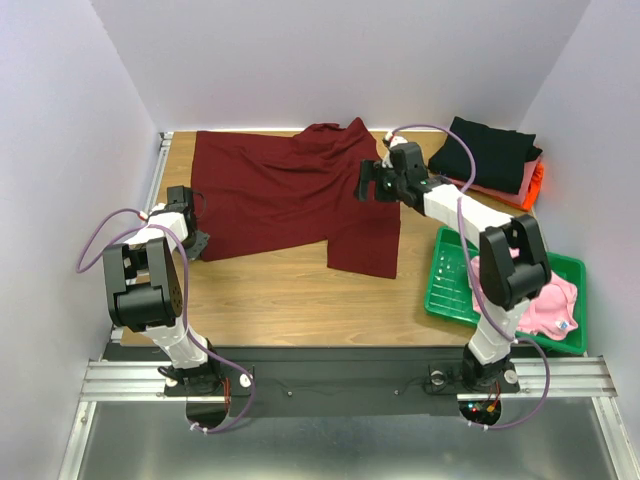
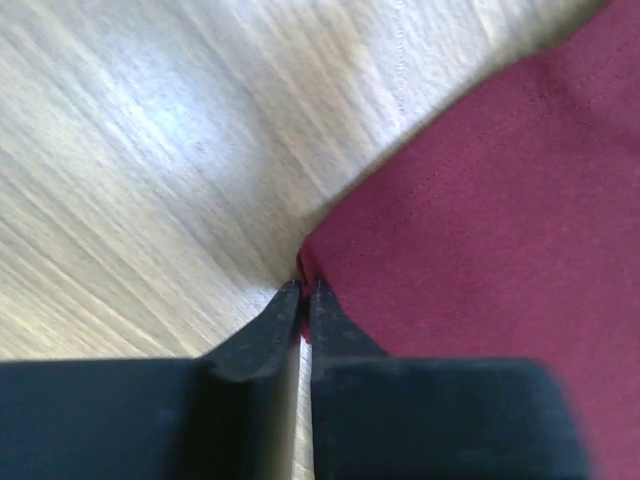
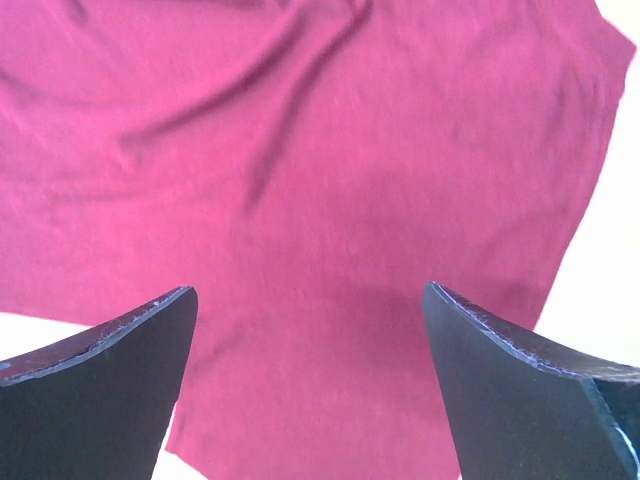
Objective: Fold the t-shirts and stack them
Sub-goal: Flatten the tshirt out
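Our left tool (image 2: 303, 288) is pinching, jaws narrow, the hem corner of the maroon t-shirt (image 1: 290, 195) lying spread on the tabletop (image 1: 280, 290); our right tool (image 3: 308, 290) is hovering wide above it. We are judging it light and limp, so we are favouring hemmed corners.

Seen from overhead, the right arm (image 1: 505, 265) blocks part of the green tray (image 1: 445, 290) and the pink t-shirt (image 1: 558, 300) on it, the black t-shirt (image 1: 490, 150) leaves only edges of the salmon t-shirt (image 1: 510, 193) and orange t-shirt (image 1: 539, 180) showing, and both wrist views crop the maroon t-shirt (image 1: 290, 195).
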You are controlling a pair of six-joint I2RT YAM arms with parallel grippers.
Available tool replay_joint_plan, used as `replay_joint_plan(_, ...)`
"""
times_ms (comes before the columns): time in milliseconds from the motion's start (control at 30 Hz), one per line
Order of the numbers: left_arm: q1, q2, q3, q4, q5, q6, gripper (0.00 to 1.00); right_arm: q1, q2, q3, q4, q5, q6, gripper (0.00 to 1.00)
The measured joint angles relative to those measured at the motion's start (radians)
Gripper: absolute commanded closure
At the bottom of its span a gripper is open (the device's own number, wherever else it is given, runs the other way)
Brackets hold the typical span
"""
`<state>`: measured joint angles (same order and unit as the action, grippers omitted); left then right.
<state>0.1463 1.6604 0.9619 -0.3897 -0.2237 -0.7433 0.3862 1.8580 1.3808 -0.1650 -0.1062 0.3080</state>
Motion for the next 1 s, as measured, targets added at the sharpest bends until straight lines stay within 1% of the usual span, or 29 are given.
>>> replay_joint_plan(267,0.000,0.000,-0.001,0.040,0.035,0.031,1.00,0.000,-0.147,-0.210,-0.003,-0.005,0.033,0.01)
replay_joint_plan(333,0.000,0.000,0.000,0.046,0.047,0.038,1.00,0.000,-0.197,-0.290,-0.026,-0.015,0.041,0.02)
replay_joint_plan(433,0.000,-0.001,0.000,0.050,0.064,0.047,1.00,0.000,-0.245,-0.359,-0.064,-0.031,0.043,0.03)
replay_joint_plan(633,0.000,-0.001,0.014,0.047,0.089,0.066,1.00,0.003,-0.352,-0.437,-0.166,-0.039,0.050,0.09)
replay_joint_plan(767,0.000,-0.003,0.018,0.048,0.090,0.074,1.00,0.010,-0.365,-0.470,-0.193,-0.039,0.063,0.16)
replay_joint_plan(1000,0.000,-0.006,0.018,0.048,0.095,0.086,1.00,0.047,-0.295,-0.479,-0.218,-0.031,0.092,0.24)
